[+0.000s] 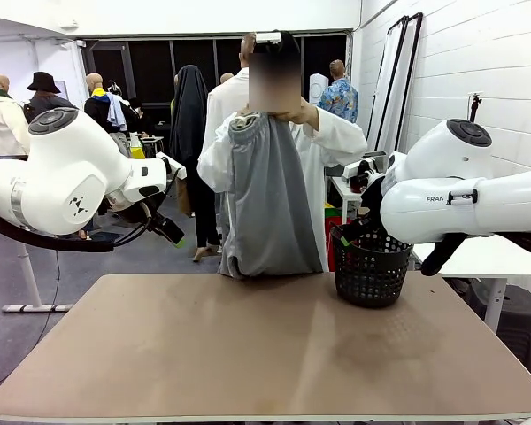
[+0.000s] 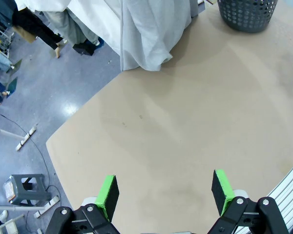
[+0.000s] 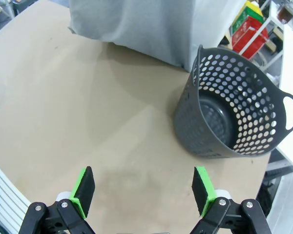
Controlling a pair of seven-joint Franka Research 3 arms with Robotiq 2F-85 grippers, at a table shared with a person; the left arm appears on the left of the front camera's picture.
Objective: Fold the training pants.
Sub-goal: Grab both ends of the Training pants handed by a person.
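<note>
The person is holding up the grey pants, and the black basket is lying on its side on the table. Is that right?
Not quite. The black basket stands upright on the table, with its opening facing up; the right wrist view shows this. The person is indeed holding up the grey pants.

training pants [image 2: 151, 29] top cropped, basket [image 2: 247, 14] rim cropped
</note>
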